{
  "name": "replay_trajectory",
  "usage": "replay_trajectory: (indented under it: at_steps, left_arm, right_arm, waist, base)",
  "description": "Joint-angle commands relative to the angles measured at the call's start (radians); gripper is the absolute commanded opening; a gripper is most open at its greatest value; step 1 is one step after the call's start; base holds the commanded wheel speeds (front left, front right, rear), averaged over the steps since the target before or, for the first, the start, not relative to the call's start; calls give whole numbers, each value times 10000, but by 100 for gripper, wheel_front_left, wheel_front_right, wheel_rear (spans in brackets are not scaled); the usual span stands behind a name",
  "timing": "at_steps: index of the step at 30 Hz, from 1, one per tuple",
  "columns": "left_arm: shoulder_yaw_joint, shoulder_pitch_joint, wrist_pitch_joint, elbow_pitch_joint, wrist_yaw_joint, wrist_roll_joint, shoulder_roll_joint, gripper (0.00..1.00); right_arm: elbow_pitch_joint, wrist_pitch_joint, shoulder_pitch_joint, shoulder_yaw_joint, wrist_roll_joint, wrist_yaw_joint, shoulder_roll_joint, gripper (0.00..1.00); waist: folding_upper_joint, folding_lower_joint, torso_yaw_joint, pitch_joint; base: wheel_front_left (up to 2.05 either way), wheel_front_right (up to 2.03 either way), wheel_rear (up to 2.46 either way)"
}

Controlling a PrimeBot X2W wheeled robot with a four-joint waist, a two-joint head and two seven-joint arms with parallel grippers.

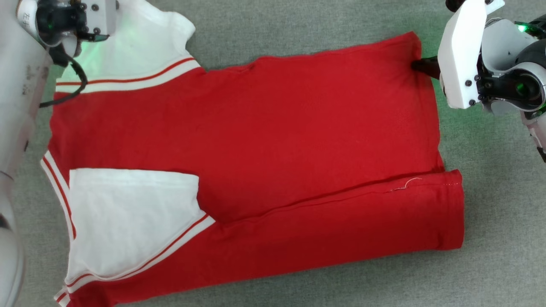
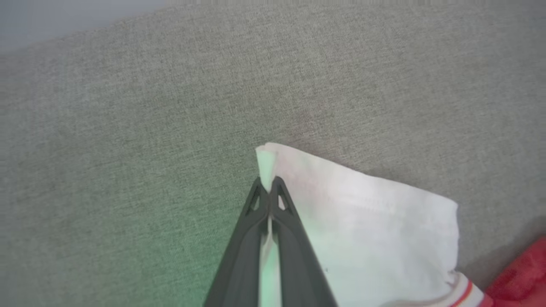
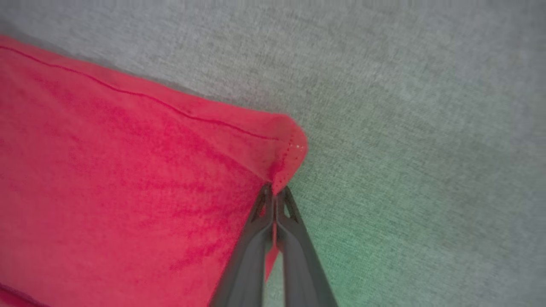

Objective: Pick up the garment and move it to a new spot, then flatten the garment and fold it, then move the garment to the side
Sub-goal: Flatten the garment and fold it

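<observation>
Bright even light, head view sharp, faint shadow along the edges of the garment [image 1: 273, 128], green glow tinting its white sleeve [image 1: 140, 47] and the grey fabric surface [image 2: 128, 238], wrist views soft, red cloth blurred close up, top edges hazy

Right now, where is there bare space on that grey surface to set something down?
Bare grey surface lies beyond the garment's far edge, between its white sleeve and the right fingers, and past the hem at lower right. The left side is crowded by sleeves and the left arm.
</observation>
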Motion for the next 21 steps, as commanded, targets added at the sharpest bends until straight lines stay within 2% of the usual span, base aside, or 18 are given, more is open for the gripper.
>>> replay_trajectory:
  at_steps: [1,8,13,21]
  left_arm:
    - [-4,-100,-65,65,-75,-103,-9,0]
    - [0,-51,-331,148,-188,-186,-85,0]
    - [-74,189,-395,-20,-276,-286,-102,0]
    - [-361,797,-337,-766,-325,-394,231,0]
  right_arm:
    - [93,-152,-84,47,48,-16,-47,0]
    - [-134,-1008,122,375,353,-16,-476,0]
    - [-591,-1495,420,742,628,-16,-1039,0]
    - [-1585,-2058,1072,1268,1064,-16,-2078,0]
  waist:
    - [0,0,45,-102]
    - [0,0,282,-556]
    - [0,0,560,-1037]
    - [0,0,1011,-1826]
  base:
    - [0,0,0]
    - [0,0,0]
    - [0,0,0]
    - [0,0,0]
